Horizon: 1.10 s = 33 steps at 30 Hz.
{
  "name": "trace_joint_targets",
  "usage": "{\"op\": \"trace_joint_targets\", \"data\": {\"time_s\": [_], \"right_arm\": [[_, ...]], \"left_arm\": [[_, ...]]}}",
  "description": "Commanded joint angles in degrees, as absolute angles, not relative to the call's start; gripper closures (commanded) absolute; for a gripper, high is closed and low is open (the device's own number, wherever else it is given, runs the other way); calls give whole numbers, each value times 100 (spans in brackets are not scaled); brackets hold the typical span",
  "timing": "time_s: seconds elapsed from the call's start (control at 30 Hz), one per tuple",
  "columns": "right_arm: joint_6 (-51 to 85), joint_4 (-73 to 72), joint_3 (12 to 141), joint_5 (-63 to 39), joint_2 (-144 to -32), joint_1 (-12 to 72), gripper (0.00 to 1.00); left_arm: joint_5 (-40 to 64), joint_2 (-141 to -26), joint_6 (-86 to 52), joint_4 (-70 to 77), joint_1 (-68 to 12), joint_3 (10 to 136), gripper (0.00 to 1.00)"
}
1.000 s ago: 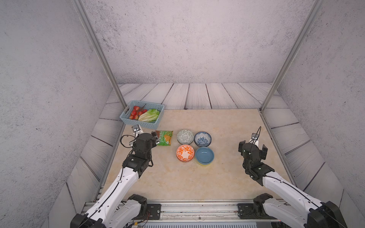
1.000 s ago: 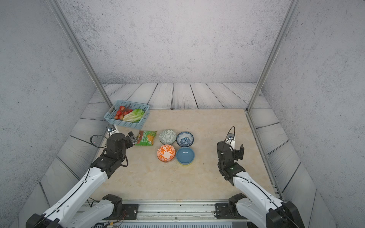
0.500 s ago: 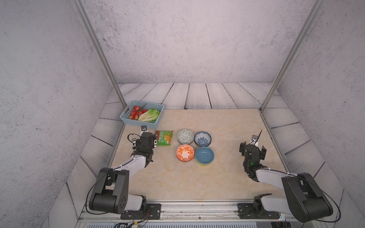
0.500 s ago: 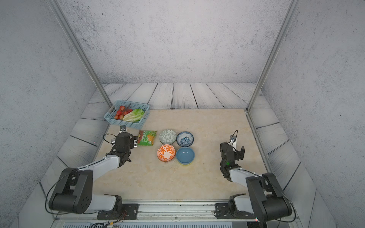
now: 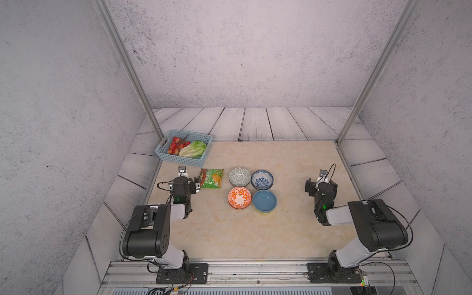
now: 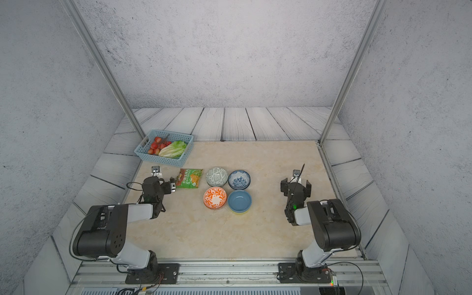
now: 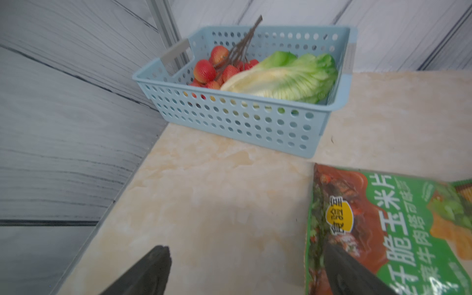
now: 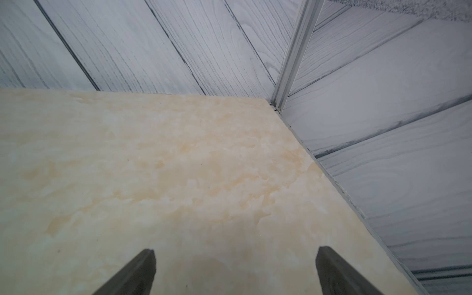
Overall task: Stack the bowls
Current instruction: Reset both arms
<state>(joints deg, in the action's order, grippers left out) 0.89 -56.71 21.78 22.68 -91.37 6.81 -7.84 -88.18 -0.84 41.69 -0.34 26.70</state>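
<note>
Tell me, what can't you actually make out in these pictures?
- Plain blue bowl: both top views look down into it, hiding what sits beneath; only a lime edge shows.
- Snack bag: left wrist view, cut by the picture edge, partly covered by a left gripper finger.
- Red fruits: left wrist view, partly behind lettuce and basket wall.
- Right gripper: right wrist view, only fingertips show; the bottom edge cuts the rest.

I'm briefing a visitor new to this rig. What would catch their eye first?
Four small bowls in a tight square at mid-table: grey-green bowl, blue-white floral bowl, orange-white bowl, plain blue bowl. Then the light-blue basket of red fruit and lettuce at the far left corner, and a green snack packet beside the left gripper.
</note>
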Motion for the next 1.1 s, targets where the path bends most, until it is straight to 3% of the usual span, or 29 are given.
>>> {"op": "trace_joint_targets", "data": {"time_s": [0.0,1.07], "right_arm": [[152,-5482,2218,1946,-9075,606,1],[191,-5393,2250,1892,-9055,549,1]], "left_arm": [[-320,-8871,-46,4676,-33,2596,0],[-456,-8763,-59,4284,-81,2671,0]]}}
